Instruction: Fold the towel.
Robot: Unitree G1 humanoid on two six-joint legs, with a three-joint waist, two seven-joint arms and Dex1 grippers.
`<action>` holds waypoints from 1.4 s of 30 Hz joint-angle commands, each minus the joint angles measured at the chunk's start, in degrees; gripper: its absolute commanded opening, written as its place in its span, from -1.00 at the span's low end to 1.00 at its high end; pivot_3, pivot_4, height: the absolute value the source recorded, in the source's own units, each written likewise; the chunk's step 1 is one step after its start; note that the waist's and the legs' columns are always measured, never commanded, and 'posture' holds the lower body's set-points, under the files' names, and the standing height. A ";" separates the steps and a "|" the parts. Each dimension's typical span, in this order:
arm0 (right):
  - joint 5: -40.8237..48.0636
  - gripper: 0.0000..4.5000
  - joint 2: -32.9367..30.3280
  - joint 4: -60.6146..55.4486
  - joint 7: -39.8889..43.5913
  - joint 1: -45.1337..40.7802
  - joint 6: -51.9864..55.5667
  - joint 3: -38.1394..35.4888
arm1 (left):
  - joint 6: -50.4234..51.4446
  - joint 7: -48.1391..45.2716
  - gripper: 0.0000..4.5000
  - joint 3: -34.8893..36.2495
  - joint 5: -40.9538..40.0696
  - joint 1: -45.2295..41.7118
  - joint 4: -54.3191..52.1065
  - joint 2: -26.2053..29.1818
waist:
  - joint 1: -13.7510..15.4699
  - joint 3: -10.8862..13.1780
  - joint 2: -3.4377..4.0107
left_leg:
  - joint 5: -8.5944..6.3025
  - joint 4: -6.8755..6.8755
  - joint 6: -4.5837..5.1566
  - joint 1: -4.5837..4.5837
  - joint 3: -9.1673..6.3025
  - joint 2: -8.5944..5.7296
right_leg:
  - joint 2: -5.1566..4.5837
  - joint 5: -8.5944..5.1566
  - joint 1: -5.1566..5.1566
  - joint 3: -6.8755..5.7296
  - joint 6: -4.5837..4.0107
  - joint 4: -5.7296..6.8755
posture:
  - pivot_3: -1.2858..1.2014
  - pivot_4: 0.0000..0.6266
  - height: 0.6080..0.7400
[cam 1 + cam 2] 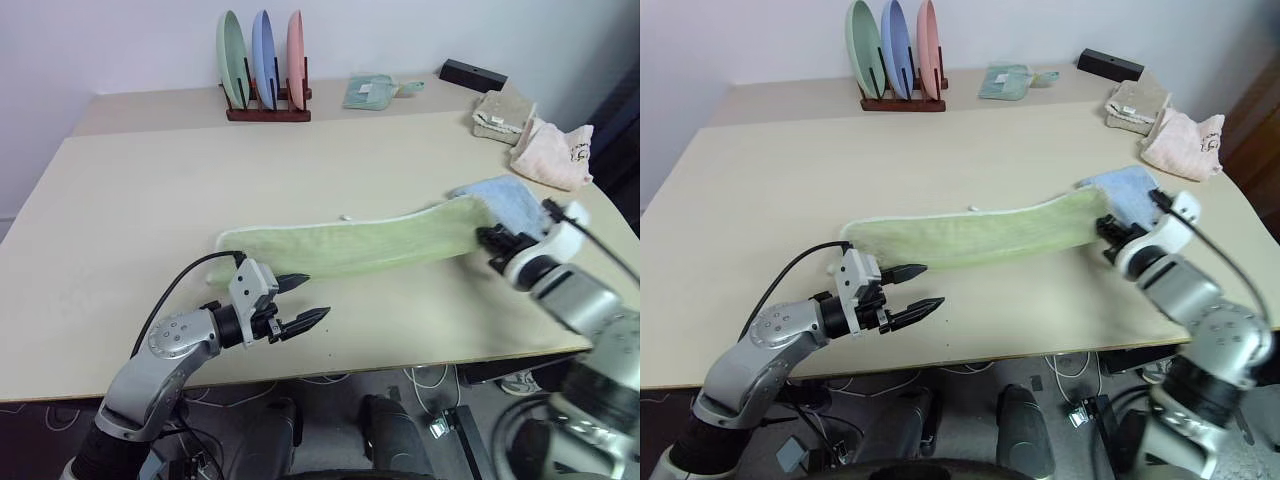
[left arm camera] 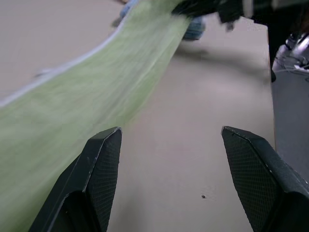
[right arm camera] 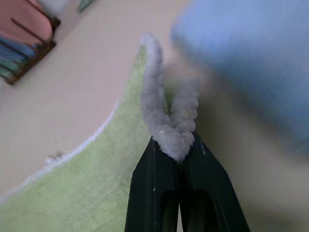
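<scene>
Right pincer (image 3: 176,145) pinching towel (image 1: 350,245) edge, raised

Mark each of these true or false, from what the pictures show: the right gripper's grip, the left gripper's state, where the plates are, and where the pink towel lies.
1. The right gripper is shut on the edge of the towel. True.
2. The left gripper is shut on the towel's other end. False: it is open and empty, beside the towel.
3. Three plates stand upright in a rack at the table's far side. True.
4. The pink towel lies on top of the green one. False: it lies apart, near the table's right edge.
</scene>
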 commanded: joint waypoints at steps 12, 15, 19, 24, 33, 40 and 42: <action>-35.56 -0.99 -13.90 -8.76 35.25 -5.32 -23.68 51.67 | -0.69 1.72 0.50 -0.85 1.58 -0.63 -2.11 -1.32 | 0.11 0.01 -0.16 | -0.03 0.07 0.04 -0.07 -0.08 0.06 | -0.01 0.02 0.00 -0.02 0.12 -0.12 | 0.03 -0.52 1.00; -38.72 -0.99 -10.77 -6.75 36.19 -5.65 -25.16 53.59 | -0.41 2.44 0.50 -0.82 1.61 -0.13 -2.70 -1.34 | 0.27 0.03 -0.16 | -0.03 0.06 0.03 -0.07 -0.16 0.03 | -0.04 0.00 -0.01 -0.02 0.08 -0.12 | 0.03 -0.52 1.00; -41.44 -0.99 -7.58 -3.63 36.06 -5.99 -24.60 52.60 | -0.26 3.08 0.50 -0.64 1.50 0.27 -3.02 -1.23 | 0.20 0.02 -0.16 | -0.03 0.06 0.03 -0.07 -0.17 0.02 | -0.04 0.01 -0.02 -0.01 0.10 -0.11 | 0.03 -0.52 1.00; -38.42 -0.18 -8.84 -7.66 42.09 -3.37 -25.16 47.88 | -0.11 3.24 0.50 -0.47 1.29 0.72 -3.32 -0.92 | 0.30 0.02 -0.16 | -0.03 0.05 0.03 -0.07 -0.19 0.02 | -0.03 0.02 -0.02 -0.02 0.11 -0.11 | 0.03 -0.52 1.00; -29.98 0.21 -7.56 -5.99 47.00 -1.28 -27.75 31.21 | 0.61 4.12 0.50 2.60 -0.47 1.87 -3.14 -1.06 | 0.13 0.02 -0.17 | -0.03 0.05 0.03 -0.06 -0.19 0.03 | -0.02 0.05 -0.01 -0.02 0.16 -0.10 | 0.03 -0.52 1.00; -41.56 -0.98 -0.92 11.23 46.40 -6.04 -38.90 39.80 | 2.05 6.56 0.50 3.31 -1.43 2.70 -3.29 -3.31 | -0.06 0.02 -0.17 | -0.03 0.00 0.02 -0.02 -0.17 0.03 | -0.02 0.07 -0.02 -0.03 0.20 -0.08 | 0.03 -0.52 1.00; -44.88 -0.98 0.64 16.07 48.28 -6.08 -42.41 43.53 | 2.05 7.11 0.50 3.11 -0.61 3.83 -3.50 -3.26 | -0.07 0.02 -0.15 | -0.03 -0.01 0.02 -0.02 -0.16 0.03 | -0.02 0.08 -0.02 -0.01 0.20 -0.08 | 0.03 -0.52 1.00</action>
